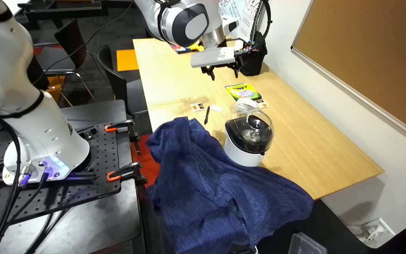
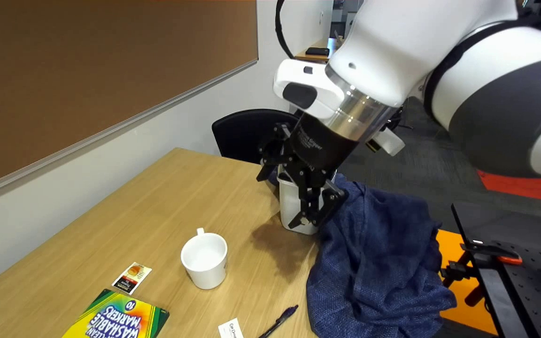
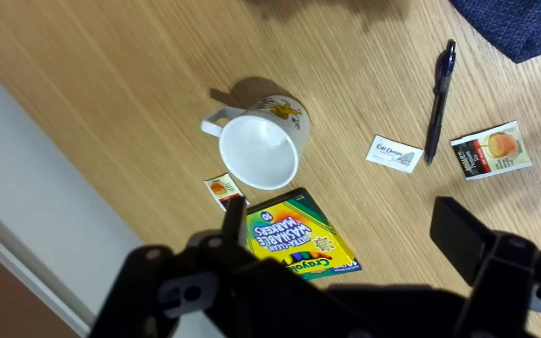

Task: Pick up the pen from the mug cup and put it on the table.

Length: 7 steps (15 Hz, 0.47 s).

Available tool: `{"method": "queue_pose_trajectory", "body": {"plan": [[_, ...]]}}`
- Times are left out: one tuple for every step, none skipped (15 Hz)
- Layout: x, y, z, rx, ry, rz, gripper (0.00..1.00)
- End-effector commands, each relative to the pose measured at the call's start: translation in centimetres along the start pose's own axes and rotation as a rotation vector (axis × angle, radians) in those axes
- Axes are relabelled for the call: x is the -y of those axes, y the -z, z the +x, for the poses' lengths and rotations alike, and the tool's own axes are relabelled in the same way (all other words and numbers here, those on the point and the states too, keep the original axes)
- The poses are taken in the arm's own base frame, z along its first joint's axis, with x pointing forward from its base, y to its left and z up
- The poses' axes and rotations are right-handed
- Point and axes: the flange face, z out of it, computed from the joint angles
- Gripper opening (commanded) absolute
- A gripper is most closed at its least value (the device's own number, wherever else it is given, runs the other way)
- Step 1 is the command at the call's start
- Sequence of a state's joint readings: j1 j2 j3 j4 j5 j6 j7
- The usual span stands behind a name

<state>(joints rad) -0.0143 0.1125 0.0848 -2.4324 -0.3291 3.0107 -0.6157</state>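
A dark pen lies flat on the wooden table (image 1: pixel 305 141), outside the mug; it shows in an exterior view (image 1: pixel 207 115), in an exterior view (image 2: pixel 279 321) and in the wrist view (image 3: pixel 439 103). The white mug stands upright and looks empty in the wrist view (image 3: pixel 261 150); it also shows in an exterior view (image 2: pixel 207 270). In an exterior view the mug (image 1: pixel 247 102) is partly hidden behind a clear dome. My gripper (image 1: pixel 225 76) is open and empty, held above the table; its spread fingers show in the wrist view (image 3: pixel 343 218).
A yellow-green marker box (image 3: pixel 294 234) lies near the mug. Small packets (image 3: pixel 491 150) and a white packet (image 3: pixel 395 153) lie near the pen. A white machine with a clear dome (image 1: pixel 243 151) stands beside a dark blue cloth (image 1: pixel 210 187). A black bag (image 1: pixel 252 63) stands by the wall.
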Motion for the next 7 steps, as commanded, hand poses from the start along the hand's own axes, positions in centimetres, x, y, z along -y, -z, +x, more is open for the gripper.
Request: {"method": "queue_pose_trajectory", "body": {"plan": [[-0.2, 0.7, -0.2, -0.002, -0.007, -0.016, 1.0], [-0.3, 1.3, -0.4, -0.003, -0.009, -0.026, 1.0], [-0.3, 1.7, -0.6, -0.004, -0.01, -0.03, 1.0], [-0.3, 1.8, -0.6, -0.005, -0.01, -0.031, 1.0], [-0.2, 1.9, -0.7, -0.004, -0.01, -0.03, 1.0], [-0.1, 1.8, -0.7, -0.004, -0.009, -0.029, 1.0], [-0.1, 1.8, -0.7, -0.003, -0.009, -0.028, 1.0]]}}
